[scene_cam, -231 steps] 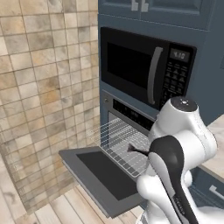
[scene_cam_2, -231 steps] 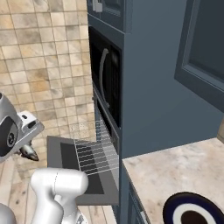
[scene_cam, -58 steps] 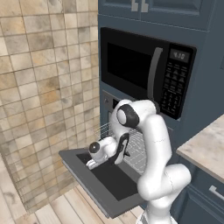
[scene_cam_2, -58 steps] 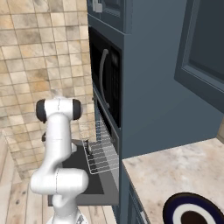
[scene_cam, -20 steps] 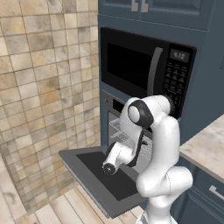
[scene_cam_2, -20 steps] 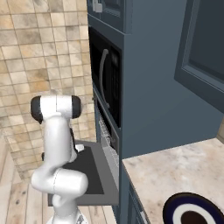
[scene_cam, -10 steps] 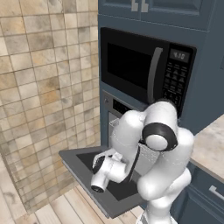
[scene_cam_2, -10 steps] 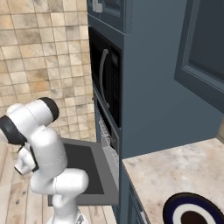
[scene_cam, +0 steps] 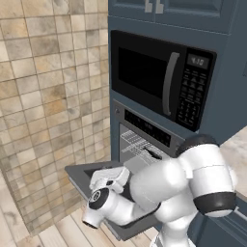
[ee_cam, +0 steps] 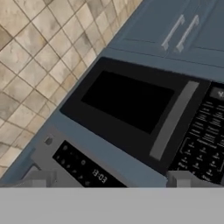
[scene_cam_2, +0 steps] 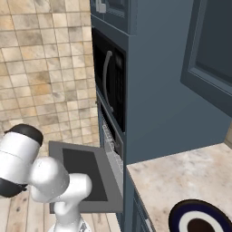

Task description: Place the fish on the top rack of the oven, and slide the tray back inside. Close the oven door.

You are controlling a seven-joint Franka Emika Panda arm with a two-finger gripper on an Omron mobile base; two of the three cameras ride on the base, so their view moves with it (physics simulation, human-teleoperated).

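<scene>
Oven door hangs open, flat, below the microwave. Rack sits inside the cavity; fish not discernible. Gripper low over the door, finger spread impossible to tell. Door likely heavy, rigid, hinged: push up under its front lip.

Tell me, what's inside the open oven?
Inside the oven, wire rack bars show, pushed in. Something dark lies on them, too small to name. The white arm covers the lower part.
</scene>
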